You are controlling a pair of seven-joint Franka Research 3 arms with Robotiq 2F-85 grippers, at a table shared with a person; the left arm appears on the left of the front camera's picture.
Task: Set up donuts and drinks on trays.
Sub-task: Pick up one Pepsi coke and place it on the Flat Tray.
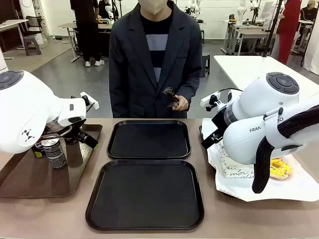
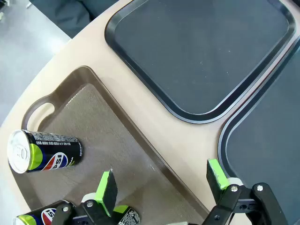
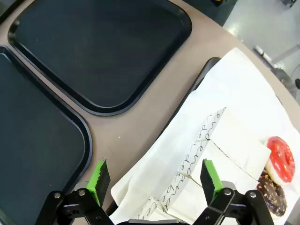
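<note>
left tool (image 2: 160,176) and right tool (image 3: 154,171) both wide open and empty, both angled downward, well apart

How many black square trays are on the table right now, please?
2. The far tray lies mid-table toward the person; the near tray sits just before it, robot-side.

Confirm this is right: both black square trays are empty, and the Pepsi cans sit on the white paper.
Wrong. The Pepsi cans sit on the long brown tray instead; the left wrist view shows it. Both black trays are empty.
</note>
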